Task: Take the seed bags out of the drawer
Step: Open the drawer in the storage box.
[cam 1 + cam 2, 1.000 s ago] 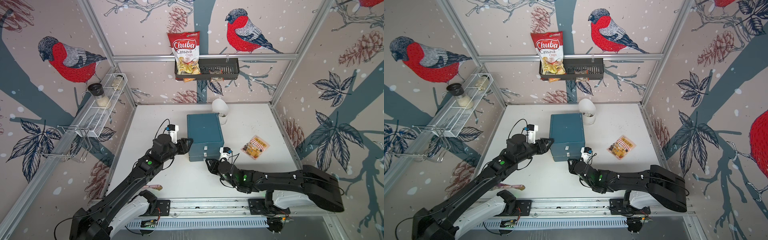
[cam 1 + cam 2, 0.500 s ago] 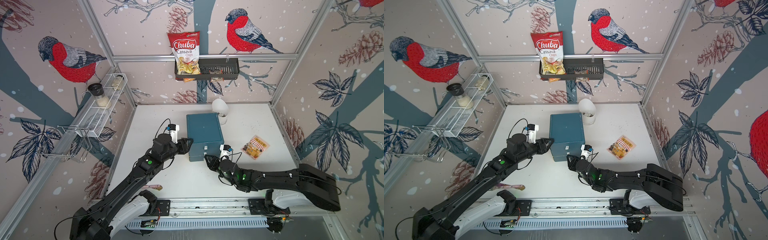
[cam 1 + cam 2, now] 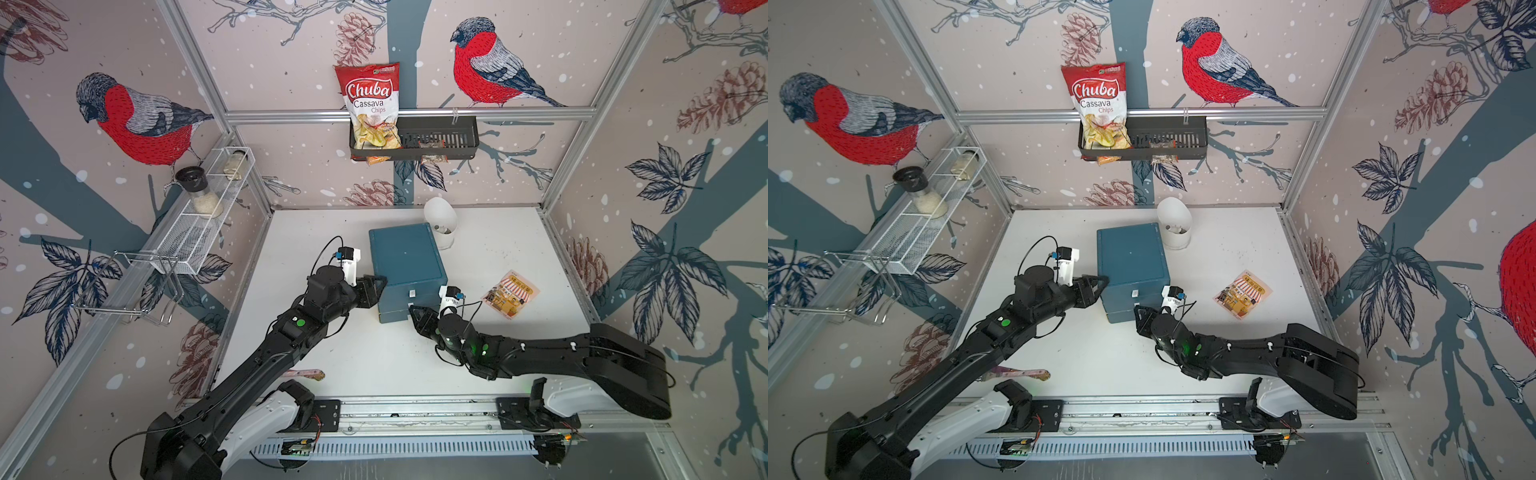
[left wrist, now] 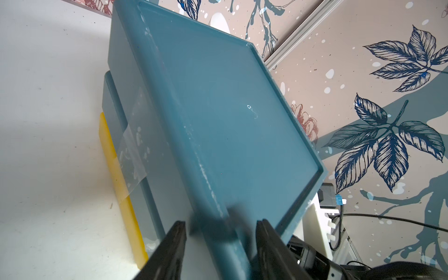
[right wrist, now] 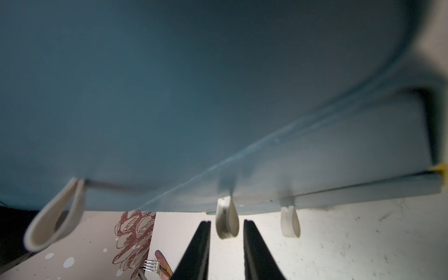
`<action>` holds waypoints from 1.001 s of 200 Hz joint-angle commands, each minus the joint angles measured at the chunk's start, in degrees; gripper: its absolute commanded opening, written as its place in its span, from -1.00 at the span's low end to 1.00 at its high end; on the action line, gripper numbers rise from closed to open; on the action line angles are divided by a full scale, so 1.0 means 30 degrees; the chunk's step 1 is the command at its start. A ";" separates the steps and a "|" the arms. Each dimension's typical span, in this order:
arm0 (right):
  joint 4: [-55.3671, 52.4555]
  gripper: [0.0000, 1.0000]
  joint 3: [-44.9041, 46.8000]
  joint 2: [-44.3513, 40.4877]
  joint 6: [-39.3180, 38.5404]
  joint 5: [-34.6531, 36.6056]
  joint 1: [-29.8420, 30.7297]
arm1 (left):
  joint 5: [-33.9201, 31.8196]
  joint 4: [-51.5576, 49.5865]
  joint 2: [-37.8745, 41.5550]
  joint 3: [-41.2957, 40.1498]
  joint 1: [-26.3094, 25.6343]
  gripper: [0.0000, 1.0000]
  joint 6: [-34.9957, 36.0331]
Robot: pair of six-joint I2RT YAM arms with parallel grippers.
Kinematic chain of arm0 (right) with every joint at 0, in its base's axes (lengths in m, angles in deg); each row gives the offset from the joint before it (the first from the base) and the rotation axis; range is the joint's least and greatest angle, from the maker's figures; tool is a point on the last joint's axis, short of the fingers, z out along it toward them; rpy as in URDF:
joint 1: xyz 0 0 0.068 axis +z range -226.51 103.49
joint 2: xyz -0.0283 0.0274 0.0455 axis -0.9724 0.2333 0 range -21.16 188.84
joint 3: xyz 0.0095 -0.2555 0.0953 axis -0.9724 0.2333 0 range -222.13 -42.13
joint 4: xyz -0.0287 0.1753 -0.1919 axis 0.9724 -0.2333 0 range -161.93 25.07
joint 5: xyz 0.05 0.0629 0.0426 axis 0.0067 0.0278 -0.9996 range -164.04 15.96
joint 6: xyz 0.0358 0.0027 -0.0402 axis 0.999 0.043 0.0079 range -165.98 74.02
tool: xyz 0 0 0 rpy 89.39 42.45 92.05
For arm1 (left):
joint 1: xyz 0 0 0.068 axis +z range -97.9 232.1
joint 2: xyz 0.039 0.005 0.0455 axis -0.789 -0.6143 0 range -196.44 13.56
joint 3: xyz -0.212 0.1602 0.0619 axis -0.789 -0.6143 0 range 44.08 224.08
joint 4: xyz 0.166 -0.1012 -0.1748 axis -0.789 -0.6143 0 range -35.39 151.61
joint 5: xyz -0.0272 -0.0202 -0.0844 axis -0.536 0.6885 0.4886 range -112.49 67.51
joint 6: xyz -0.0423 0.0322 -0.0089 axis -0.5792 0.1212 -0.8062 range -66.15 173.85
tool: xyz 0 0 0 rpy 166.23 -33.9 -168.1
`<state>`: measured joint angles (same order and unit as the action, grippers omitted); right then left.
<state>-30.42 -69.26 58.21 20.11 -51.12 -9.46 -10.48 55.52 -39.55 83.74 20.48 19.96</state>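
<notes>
A blue drawer box [image 3: 407, 257] sits in the middle of the white counter [image 3: 374, 365]. Its front faces the two arms. The insides of the drawers are hidden.

The left pincer [image 3: 379, 286] is at the box's front left corner, up by the top edge. In the left wrist view its two black fingers [image 4: 174, 242] stand one on each side of that rounded edge. I cannot tell if they squeeze it or only sit around it.

The right pincer [image 3: 412, 309] is low at the front of the box. In the right wrist view three small white loop tabs hang from the box front. The pincer's fingers stand on both sides of the middle tab [image 5: 226, 228]. There is a thin gap on each side, so the pincer is released and not pinching the tab.

One seed bag [image 3: 510, 299] lies flat on the counter to the right of the box, well apart from both pincers. It is orange-yellow with a striped shop drawn on it.

A flat pink-purple thing [image 3: 307, 375] peeks out from under the left arm near the counter's front edge. I cannot tell what it is. A yellow strip [image 4: 116, 169] shows under the box's side.
</notes>
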 commanded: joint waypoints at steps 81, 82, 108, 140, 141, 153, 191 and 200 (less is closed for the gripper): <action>-0.0516 -1.00 -0.0178 -0.0445 -0.0238 -0.0389 -0.0411 | 0.0046 -0.2273 -0.0112 -0.0116 0.0034 0.00 0.0980; -0.0574 -1.00 -0.0181 -0.0443 -0.0249 -0.0396 -0.0408 | 0.0043 -0.2276 -0.0112 -0.0134 0.0027 0.00 0.0982; -0.2387 -1.00 -0.0754 -0.0843 -0.0786 0.0425 0.0351 | -0.0134 -0.2285 -0.0171 -0.0187 0.0050 0.01 0.0928; -0.4540 -1.00 -0.1274 -0.1523 -0.1128 0.1546 0.1815 | -0.0330 -0.2292 -0.0178 -0.0236 0.0032 0.01 0.0867; -0.4636 -1.00 -0.1285 -0.1539 -0.1119 0.1582 0.1891 | -0.0350 -0.2299 -0.0174 -0.0239 0.0027 0.01 0.0867; -0.5587 -1.00 -0.1454 -0.1888 -0.1068 0.2090 0.2576 | -0.0483 -0.2306 -0.0171 -0.0269 0.0050 0.01 0.0838; -0.9889 -1.00 -0.2079 -0.3378 0.0078 0.3644 0.4605 | -0.0689 -0.2193 -0.0286 -0.0439 0.0071 0.02 0.0668; -1.0730 -1.00 -0.2131 -0.3697 0.0341 0.3868 0.5046 | -0.0632 -0.2132 -0.0343 -0.0472 0.0085 0.02 0.0633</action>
<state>-53.51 -74.68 49.23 18.73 -43.45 3.06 -11.29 56.57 -39.94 83.10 20.50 21.05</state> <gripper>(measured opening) 0.064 0.509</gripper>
